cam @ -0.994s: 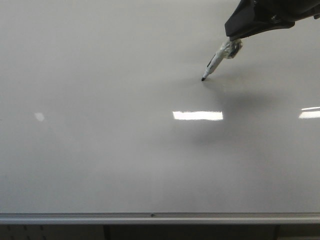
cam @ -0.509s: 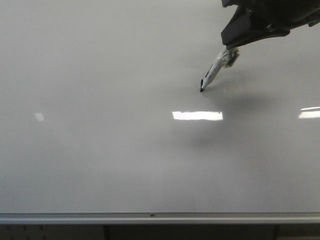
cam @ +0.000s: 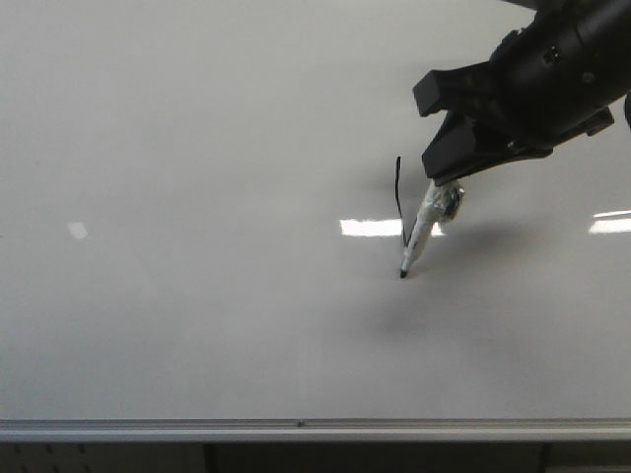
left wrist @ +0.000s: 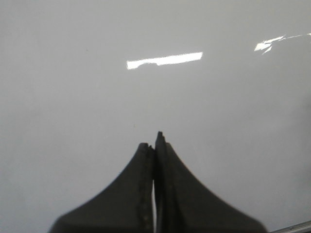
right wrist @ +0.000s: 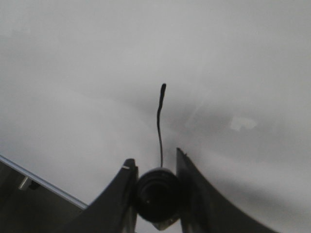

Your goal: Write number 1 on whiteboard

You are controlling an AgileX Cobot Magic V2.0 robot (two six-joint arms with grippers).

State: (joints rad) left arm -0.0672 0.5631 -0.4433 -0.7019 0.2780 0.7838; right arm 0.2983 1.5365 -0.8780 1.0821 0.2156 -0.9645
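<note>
The whiteboard (cam: 197, 148) is glossy pale grey and fills the front view. My right gripper (cam: 446, 172) is shut on a white-wrapped marker (cam: 422, 232), whose black tip touches the board. A thin black, slightly wavy stroke, the number 1 (cam: 398, 192), runs from above down to behind the marker. In the right wrist view the stroke (right wrist: 159, 121) leads away from the marker's round black end (right wrist: 156, 194), held between the fingers of the right gripper (right wrist: 155, 160). My left gripper (left wrist: 155, 141) is shut and empty over bare board (left wrist: 73, 73). It is out of the front view.
A silver aluminium rail (cam: 296, 429) runs along the board's near edge, also in the right wrist view (right wrist: 39, 182). Bright white rectangular light reflections (cam: 370, 228) (cam: 611, 223) lie on the board. The marker's shadow (cam: 424, 315) falls beside the tip.
My right gripper has moved toward the near rail with the marker's tip on the board. A black stroke now stands where the tip passed.
</note>
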